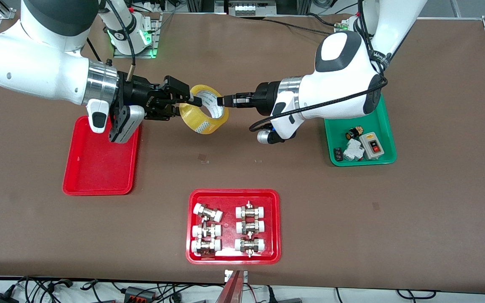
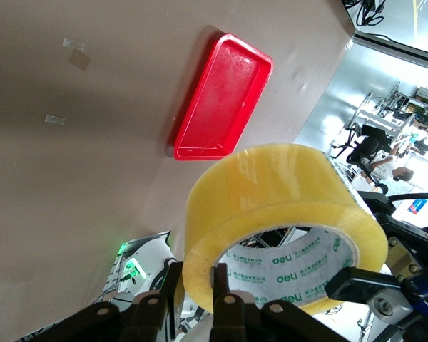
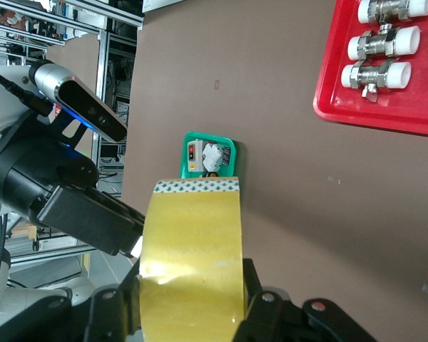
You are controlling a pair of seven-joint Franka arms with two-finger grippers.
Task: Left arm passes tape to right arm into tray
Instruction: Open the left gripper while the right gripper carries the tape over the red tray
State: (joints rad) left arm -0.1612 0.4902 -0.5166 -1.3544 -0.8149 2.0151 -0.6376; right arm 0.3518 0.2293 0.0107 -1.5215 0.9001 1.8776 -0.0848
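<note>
The tape, a yellowish roll with a white printed core, hangs in the air over the bare table between the two arms. My left gripper is shut on its wall, one finger in the core and one outside, as the left wrist view shows. My right gripper grips the roll across its width; in the right wrist view its fingers press both flat sides of the tape. The tray, plain red and empty, lies under the right arm's wrist and also shows in the left wrist view.
A red tray of metal fittings lies nearest the front camera. A green tray holding small electrical parts lies under the left arm, toward its end of the table.
</note>
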